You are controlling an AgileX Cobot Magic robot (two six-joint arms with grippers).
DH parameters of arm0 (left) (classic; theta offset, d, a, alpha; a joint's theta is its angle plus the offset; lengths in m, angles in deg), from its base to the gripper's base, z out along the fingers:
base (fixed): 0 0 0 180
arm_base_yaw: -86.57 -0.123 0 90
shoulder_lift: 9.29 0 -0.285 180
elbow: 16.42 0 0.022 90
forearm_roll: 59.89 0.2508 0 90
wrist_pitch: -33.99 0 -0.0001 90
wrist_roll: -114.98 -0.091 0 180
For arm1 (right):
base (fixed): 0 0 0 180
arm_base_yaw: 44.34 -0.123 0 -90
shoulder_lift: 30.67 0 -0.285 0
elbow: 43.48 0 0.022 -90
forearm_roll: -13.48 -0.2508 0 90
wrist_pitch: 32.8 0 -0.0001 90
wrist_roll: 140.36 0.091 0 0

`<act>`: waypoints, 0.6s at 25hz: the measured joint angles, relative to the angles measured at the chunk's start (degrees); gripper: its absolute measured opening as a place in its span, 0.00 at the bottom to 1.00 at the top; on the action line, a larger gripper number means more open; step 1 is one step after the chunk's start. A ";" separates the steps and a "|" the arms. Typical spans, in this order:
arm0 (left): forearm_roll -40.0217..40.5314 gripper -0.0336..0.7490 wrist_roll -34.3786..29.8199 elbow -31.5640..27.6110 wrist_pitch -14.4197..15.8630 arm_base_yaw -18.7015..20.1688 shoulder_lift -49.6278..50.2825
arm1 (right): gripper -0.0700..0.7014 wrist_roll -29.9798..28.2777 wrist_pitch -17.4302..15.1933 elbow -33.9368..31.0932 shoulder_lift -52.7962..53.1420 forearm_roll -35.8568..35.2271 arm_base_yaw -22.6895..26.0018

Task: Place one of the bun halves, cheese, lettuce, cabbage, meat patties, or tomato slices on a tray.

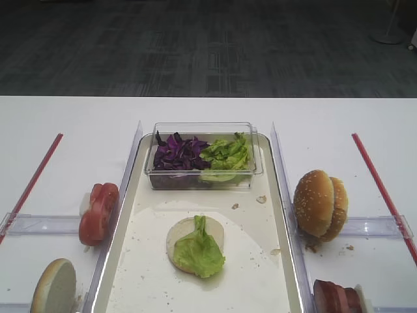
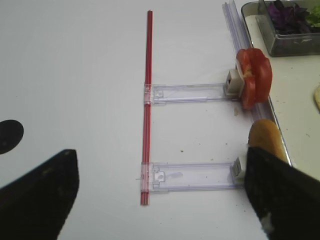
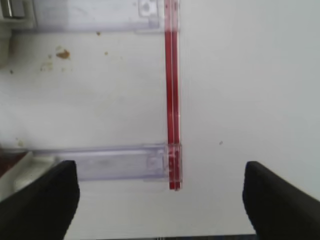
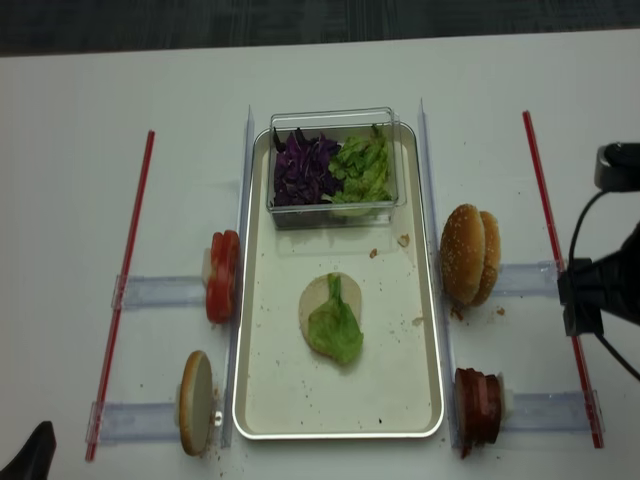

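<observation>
While flat on a bun half [image 4: 318,300], lettuce [image 4: 334,327] lies lengthwise along the tray [image 4: 395,400]

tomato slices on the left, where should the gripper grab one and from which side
Take the end slice of the tomato slices by its upper rim, coming straight down from above. They stand on edge in a row, so the jaws probably fit best across one slice's flat faces.

A white table [image 4: 80,100] carries the tray [image 4: 425,250] and clear holders [image 4: 150,292].
</observation>
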 joint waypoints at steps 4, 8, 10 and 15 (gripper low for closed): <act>0.00 0.83 0.00 0.00 0.00 0.00 0.00 | 0.96 0.00 -0.89 -6.37 10.99 -1.02 0.00; 0.00 0.83 0.00 0.00 0.00 0.00 0.00 | 0.96 0.00 -3.81 -8.26 21.26 -1.13 0.00; 0.00 0.83 0.00 0.00 0.00 0.00 0.00 | 0.96 0.11 -5.14 -8.30 26.00 -1.13 0.00; 0.00 0.83 0.00 0.00 0.00 0.00 0.00 | 0.96 0.11 -7.58 -8.79 38.08 -1.22 0.00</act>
